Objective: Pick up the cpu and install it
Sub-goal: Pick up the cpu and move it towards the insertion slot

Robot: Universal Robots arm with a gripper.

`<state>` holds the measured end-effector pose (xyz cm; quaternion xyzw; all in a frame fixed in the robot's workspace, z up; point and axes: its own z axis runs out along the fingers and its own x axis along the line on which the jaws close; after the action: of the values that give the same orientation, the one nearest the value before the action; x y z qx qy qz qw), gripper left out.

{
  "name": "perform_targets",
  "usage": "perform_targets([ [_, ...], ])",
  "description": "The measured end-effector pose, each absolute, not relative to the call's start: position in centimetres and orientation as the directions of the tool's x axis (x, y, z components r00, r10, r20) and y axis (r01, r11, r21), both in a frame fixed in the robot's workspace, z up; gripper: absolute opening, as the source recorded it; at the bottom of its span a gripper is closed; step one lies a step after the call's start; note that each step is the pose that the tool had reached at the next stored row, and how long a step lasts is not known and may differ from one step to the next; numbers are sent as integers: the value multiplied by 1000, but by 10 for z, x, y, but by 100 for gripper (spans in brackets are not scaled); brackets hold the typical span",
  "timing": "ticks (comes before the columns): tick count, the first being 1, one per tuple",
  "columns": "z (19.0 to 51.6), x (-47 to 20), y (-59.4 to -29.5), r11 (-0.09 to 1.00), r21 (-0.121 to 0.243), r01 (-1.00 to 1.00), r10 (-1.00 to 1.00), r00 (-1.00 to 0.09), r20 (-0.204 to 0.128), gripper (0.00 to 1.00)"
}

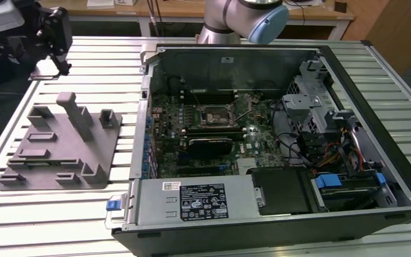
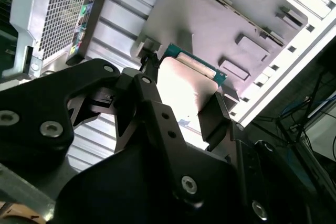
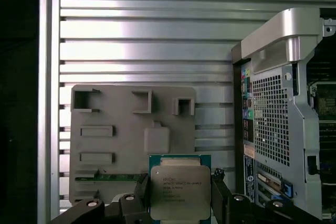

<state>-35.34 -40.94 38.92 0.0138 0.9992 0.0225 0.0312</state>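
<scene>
The cpu (image 3: 180, 192) is a small square chip with a pale silver top and a green edge. My gripper (image 3: 180, 196) is shut on it, with a black finger (image 3: 140, 199) against each side. In the second wrist view the cpu (image 2: 184, 82) glares bright between the same fingers (image 2: 212, 114). It hangs above the grey fixture plate (image 3: 131, 129), clear of it. In the exterior view my gripper (image 1: 52, 37) is at the far left, above the table's back corner. The open cpu socket (image 1: 213, 113) sits on the motherboard inside the case.
The open computer case (image 1: 320, 69) lies on the slatted metal table (image 1: 70, 214), at the exterior view's right of the fixture plate (image 1: 59, 144) with its upright posts. A black heatsink (image 1: 207, 143), cables and drive bays (image 1: 320, 118) crowd the case around the socket.
</scene>
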Motion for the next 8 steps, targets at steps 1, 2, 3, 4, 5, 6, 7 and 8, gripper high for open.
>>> perform_targets([
  [1, 389, -351, -409, 999, 46, 26, 29, -998, -62, 55],
  [2, 389, -348, -409, 999, 46, 26, 29, -998, -62, 55],
  [3, 389, -345, -409, 999, 46, 26, 29, -998, -62, 55],
  [4, 389, -342, -409, 999, 46, 26, 29, -998, -62, 55],
  [5, 389, -339, -409, 999, 46, 26, 29, -998, -62, 55],
  [6, 389, -337, -409, 999, 46, 26, 29, -998, -62, 55],
  [7, 389, -334, -409, 999, 46, 26, 29, -998, -62, 55],
  [8, 389, -331, -409, 999, 46, 26, 29, -998, -62, 55],
])
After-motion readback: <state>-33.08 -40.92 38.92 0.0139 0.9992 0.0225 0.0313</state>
